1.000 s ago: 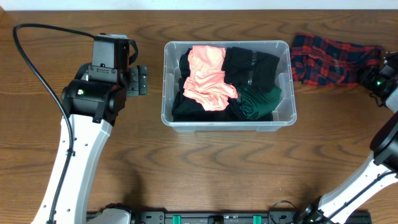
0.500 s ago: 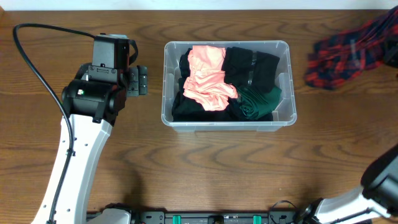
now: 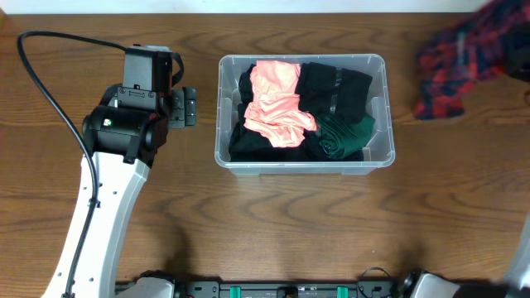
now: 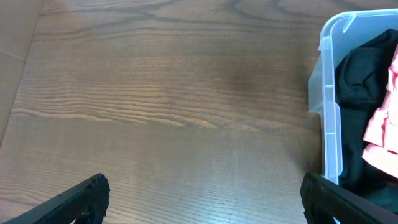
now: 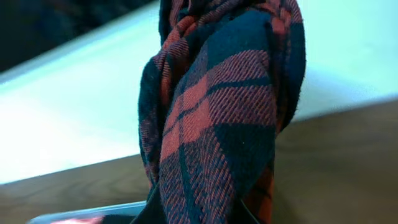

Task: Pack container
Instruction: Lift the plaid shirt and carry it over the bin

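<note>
Container (image 3: 303,166) sits mid-table, same spot as a second ago, well apart from both arms.

Right gripper (image 5: 199,214): only dark slivers of its fingers show at the bottom edge of the wrist view. Plaid cloth (image 5: 217,112) is bunched between them and fills the frame, so it reads as pinched on the fabric.

- A second ago this cloth lay spread flat on the table (image 3: 248,232), to the right of the tub.
- Now it hangs gathered and blurred at the upper right of the overhead view, clear of the wood and in motion.
- Judgement: pickup done, carry toward the tub just begun.

Tub contents unchanged:
- pink garment (image 3: 277,103) left of centre
- black garments (image 3: 335,83) beside and under it
- green garment (image 3: 344,136) in the near right corner

The pile already reaches close to the rim. The plaid piece will likely need laying on top and pressing down, and a trailing edge could drape over the wall.

Left gripper (image 4: 205,211): fingers spread wide, nothing between them, parked just left of the tub. No change there.
</note>
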Controlling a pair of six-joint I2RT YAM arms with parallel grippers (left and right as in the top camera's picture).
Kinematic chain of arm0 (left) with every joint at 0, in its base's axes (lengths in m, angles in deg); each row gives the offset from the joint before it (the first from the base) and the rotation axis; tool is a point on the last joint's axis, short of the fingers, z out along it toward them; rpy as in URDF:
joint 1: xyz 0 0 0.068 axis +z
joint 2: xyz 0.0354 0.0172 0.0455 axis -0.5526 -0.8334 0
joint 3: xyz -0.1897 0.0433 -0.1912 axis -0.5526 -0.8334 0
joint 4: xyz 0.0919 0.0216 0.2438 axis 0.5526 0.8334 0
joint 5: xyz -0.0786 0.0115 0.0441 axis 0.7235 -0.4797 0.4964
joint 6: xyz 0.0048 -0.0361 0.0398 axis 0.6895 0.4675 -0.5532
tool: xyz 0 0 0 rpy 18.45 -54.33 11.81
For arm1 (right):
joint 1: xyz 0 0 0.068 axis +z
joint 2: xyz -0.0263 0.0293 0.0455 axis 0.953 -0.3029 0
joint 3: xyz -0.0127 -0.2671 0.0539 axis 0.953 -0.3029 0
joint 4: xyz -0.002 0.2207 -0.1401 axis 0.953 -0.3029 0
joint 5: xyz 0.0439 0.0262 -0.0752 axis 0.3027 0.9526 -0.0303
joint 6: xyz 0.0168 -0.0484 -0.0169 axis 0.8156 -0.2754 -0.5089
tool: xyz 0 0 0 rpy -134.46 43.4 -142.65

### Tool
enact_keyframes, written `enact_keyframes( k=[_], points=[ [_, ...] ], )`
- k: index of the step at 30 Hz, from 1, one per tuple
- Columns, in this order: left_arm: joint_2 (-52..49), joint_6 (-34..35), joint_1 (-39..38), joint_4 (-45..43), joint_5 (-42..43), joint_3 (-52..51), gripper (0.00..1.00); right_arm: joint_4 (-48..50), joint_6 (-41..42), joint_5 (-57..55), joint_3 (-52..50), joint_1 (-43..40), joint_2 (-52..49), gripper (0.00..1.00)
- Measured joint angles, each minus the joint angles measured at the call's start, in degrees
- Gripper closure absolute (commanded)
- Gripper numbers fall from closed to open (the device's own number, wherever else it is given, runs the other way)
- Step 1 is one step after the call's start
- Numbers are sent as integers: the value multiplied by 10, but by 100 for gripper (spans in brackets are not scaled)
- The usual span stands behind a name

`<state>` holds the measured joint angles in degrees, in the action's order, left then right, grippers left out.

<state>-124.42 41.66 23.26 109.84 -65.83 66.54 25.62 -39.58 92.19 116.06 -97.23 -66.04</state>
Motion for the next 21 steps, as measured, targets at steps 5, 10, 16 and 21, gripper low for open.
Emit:
enact_keyframes(
  k=[5,10,16,21],
  points=[
    [0,0,0,0,0,0,2,-7,31,-10,0,90,84,99],
    [0,0,0,0,0,0,2,-9,59,-31,0,190,118,99],
    [0,0,0,0,0,0,2,-7,91,-92,0,310,82,99],
    [0,0,0,0,0,0,2,41,137,-133,-2,391,23,99]
  ],
)
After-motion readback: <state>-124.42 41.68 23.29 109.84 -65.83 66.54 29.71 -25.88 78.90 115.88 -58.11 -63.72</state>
